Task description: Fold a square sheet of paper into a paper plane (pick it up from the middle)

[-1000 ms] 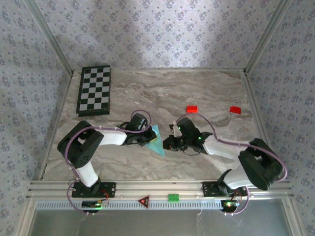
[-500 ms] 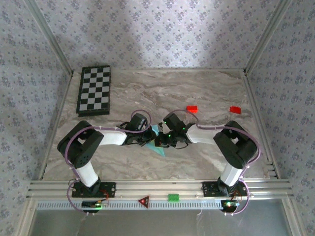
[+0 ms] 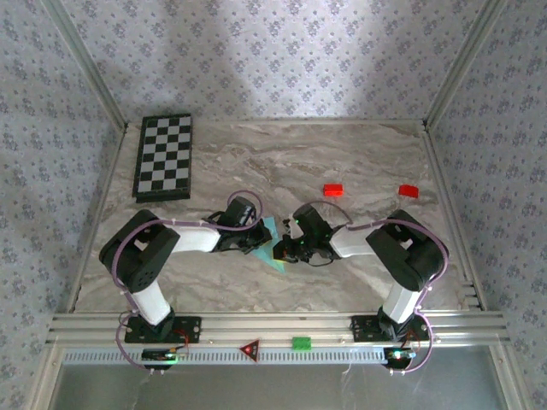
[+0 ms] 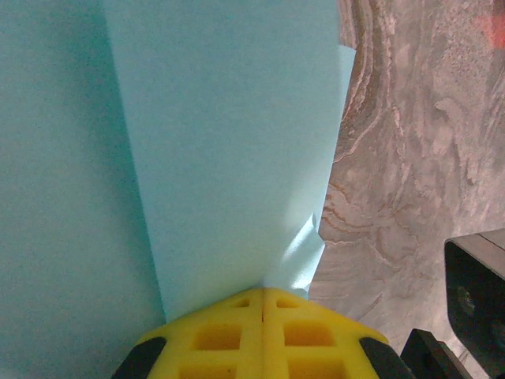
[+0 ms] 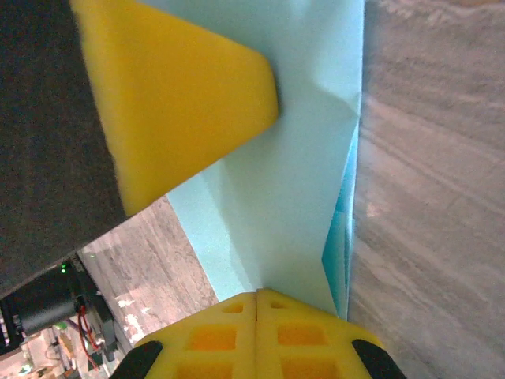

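Note:
The paper plane [image 3: 272,240] is a light cyan-blue folded sheet lying on the marble table between my two grippers. My left gripper [image 3: 259,243] is shut, its yellow tips resting on the paper's left side. In the left wrist view the paper [image 4: 221,142] spreads out from the closed left gripper [image 4: 263,290], with a crease running away from the tips. My right gripper [image 3: 284,250] is shut too, touching the paper's right edge. In the right wrist view the closed right gripper [image 5: 258,294] meets a fold of the paper [image 5: 292,197], and the left gripper's yellow finger [image 5: 181,87] lies on the sheet.
A folded chessboard [image 3: 164,156] lies at the back left. Two small red blocks [image 3: 332,190] [image 3: 408,191] sit behind the right arm. A green block [image 3: 301,343] and a red triangle [image 3: 249,348] rest on the front rail. The right gripper's black body [image 4: 473,284] is close by.
The right arm folded in and brought its shut gripper left onto the paper's right edge, then eased slightly back. The left arm stayed put, and less of the paper shows from above.

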You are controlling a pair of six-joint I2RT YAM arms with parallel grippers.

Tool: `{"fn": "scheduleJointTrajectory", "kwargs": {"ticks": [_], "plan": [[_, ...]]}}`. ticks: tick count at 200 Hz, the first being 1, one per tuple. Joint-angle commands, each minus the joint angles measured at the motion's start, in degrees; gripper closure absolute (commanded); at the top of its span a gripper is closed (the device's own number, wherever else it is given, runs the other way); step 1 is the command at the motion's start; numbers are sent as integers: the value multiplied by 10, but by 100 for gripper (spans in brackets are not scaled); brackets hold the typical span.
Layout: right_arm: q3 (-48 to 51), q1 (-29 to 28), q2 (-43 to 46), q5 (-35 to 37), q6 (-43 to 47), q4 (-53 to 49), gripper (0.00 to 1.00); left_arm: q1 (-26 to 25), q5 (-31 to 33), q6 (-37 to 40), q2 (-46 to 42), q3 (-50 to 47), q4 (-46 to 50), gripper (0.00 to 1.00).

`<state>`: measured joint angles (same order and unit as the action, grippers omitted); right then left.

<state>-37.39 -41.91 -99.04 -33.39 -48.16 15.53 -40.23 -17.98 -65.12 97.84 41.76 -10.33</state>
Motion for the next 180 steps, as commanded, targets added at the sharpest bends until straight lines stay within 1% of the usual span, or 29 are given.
{"fn": "scheduleJointTrajectory", "kwargs": {"ticks": [1,23,47,74,111,137,153,165,180], "plan": [[42,-5,-31,21,-27,-38,100,5,14,42,-22,24,63,100],[43,-5,-33,22,-28,-41,100,4,11,70,-47,45,91,100],[41,-5,-33,22,-28,-45,100,-5,4,67,-60,35,86,100],[41,-5,-30,25,-27,-51,100,-18,4,52,-41,22,76,100],[38,-7,-29,23,-18,-55,100,-16,8,31,5,18,43,100],[40,-9,-27,28,-3,-71,100,1,45,6,12,11,66,100],[39,-10,-25,31,5,-82,100,21,44,6,16,-3,48,100],[39,-11,-23,34,12,-90,100,35,31,11,24,-4,32,100],[39,-13,-19,37,18,-97,100,48,23,22,32,9,41,100]]}}
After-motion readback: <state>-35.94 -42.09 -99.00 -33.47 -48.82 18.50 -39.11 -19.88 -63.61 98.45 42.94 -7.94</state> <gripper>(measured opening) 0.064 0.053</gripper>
